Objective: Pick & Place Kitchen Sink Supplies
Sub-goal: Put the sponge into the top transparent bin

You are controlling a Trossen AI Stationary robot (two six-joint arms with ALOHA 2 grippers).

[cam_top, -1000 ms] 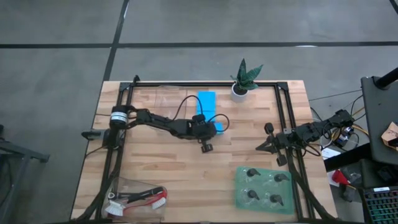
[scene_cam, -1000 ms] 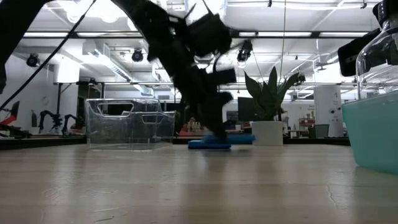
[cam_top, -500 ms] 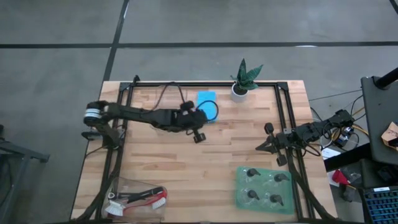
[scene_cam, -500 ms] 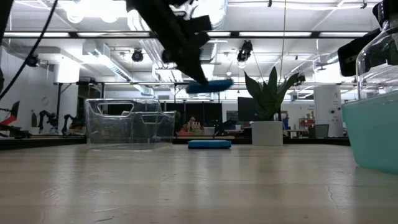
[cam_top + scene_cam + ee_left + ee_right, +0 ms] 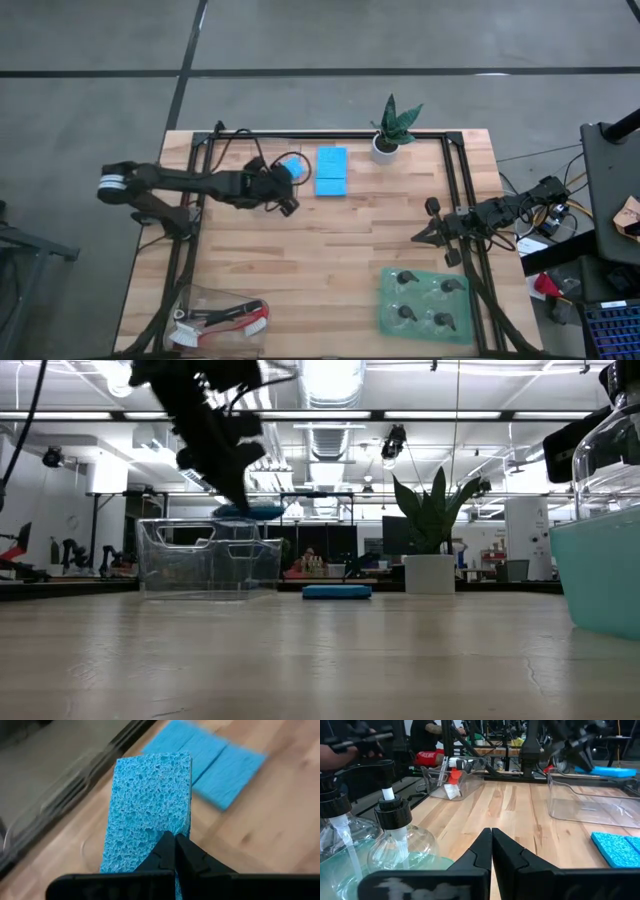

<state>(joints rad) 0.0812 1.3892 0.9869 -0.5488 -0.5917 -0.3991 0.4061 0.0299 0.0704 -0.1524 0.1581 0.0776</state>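
I see the left end effector (image 5: 172, 851) clenched on one edge of a porous, open-celled bright-blue sponge (image 5: 147, 810), a flat rectangle held above the clear plastic tray (image 5: 208, 557) near the surface's (image 5: 320, 260) far edge. Three more blue sponges (image 5: 331, 171) lie flat, side by side and touching, beside that tray. The right end effector (image 5: 421, 236) rests clenched and empty at the right edge.

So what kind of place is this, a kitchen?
More likely a robotics lab or workshop. The wooden table carries two robot arms on a black frame, the floor is bare concrete, and the low view shows an open industrial ceiling.
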